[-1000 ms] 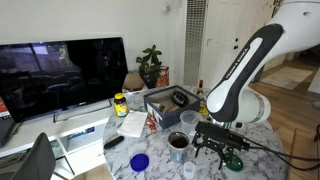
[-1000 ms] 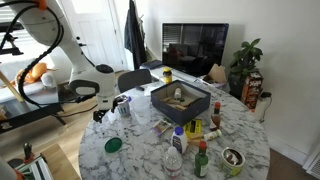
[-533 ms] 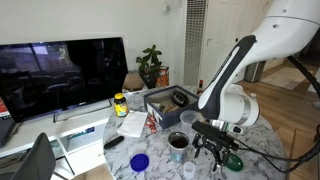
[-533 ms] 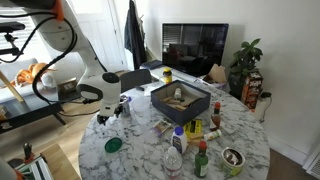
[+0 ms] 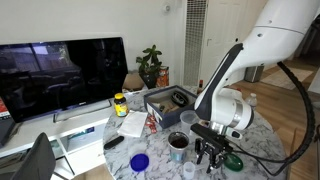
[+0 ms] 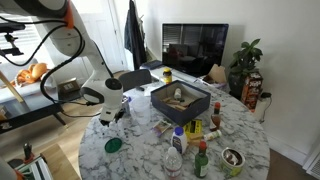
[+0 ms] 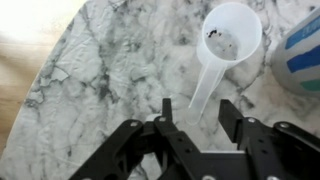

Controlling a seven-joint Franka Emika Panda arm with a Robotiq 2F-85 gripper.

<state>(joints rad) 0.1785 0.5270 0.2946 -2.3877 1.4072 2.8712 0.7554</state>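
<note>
The white plastic long-handled scoop (image 7: pixel 225 45) lies on the grey-veined marble table (image 7: pixel 100 60), handle running near-to-far between the gripper's (image 7: pixel 197 118) spread, untouching fingers, bowl far-right.

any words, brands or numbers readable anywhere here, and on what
No text can be read in any view.
Labels on the yellow-lidded jar and the sauce bottles: too small and blurred to read.
The white scoop by the gripper shows no print.
</note>
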